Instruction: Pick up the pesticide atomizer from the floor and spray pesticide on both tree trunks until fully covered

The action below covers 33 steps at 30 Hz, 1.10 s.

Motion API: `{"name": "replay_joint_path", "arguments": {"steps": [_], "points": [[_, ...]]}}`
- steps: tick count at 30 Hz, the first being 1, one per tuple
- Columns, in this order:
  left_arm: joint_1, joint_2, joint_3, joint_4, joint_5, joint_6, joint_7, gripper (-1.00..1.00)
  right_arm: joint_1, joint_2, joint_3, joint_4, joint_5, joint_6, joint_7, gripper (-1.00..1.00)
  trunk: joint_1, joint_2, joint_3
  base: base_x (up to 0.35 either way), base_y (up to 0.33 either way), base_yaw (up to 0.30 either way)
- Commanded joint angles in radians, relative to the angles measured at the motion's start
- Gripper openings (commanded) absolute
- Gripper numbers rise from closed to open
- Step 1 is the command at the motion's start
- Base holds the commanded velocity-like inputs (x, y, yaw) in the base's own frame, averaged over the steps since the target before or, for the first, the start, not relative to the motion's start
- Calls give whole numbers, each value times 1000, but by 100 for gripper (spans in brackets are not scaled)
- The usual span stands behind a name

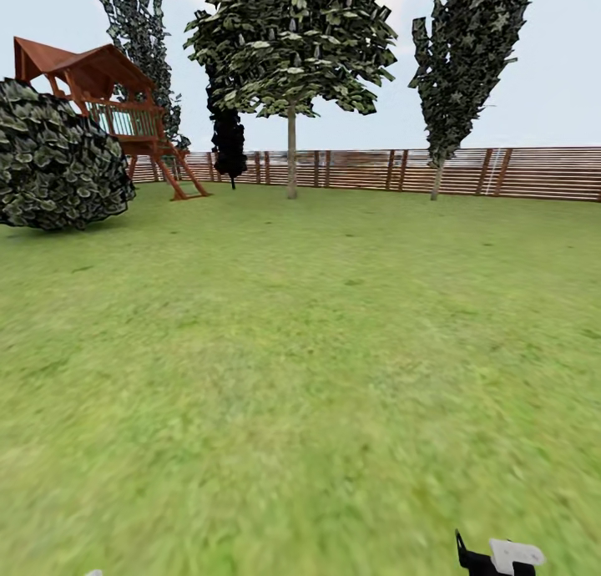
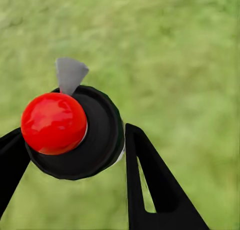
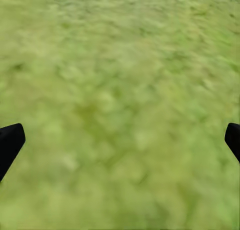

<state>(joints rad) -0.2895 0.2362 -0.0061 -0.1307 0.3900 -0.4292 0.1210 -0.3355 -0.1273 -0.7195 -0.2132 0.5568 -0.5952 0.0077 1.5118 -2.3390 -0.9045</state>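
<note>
In the head view a broad lawn [image 1: 300,351] fills most of the frame, running back to a brown slatted fence [image 1: 467,171] across the upper part. A round leafy bush [image 1: 54,159] sits at the upper left, with a red-brown wooden playhouse [image 1: 108,108] just behind it. A leafy tree [image 1: 291,50] with a pale thin trunk stands near the fence at upper centre, a black columnar tree [image 1: 227,142] just to its left, and another tall tree [image 1: 467,58] at the upper right. A black and white part of the right arm [image 1: 501,557] pokes in at the bottom right edge. In the left wrist view the left gripper [image 2: 75,140] is clamped on the sprayer [image 2: 75,132], a black round body with a red ball top and a grey nozzle, held over grass. In the right wrist view the right gripper [image 3: 120,140] is spread wide, its two black fingertips [image 3: 10,142] at opposite edges of the frame, with blurred grass beyond.
</note>
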Motion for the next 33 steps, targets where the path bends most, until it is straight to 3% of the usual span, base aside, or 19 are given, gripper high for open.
{"name": "replay_joint_path", "arguments": {"steps": [1,18,26,33], "points": [[0,-1,0,0,0,1,0,-100,1,1,0,0,0,0,0,100,0,0,0,342,84,0],[0,-7,-7,0,-7,-10,-9,-100,0,-1,0,40,0,-7,-1,100,0,0,0,342,12,0],[0,-8,-8,0,-10,-11,-9,-100,39,0,0,41,0,-133,0,100,0,0,0,342,0,0],[0,-9,-8,0,-10,-11,-9,-100,42,7,-1,67,-3,-141,-2,100,0,0,0,342,0,0]]}}
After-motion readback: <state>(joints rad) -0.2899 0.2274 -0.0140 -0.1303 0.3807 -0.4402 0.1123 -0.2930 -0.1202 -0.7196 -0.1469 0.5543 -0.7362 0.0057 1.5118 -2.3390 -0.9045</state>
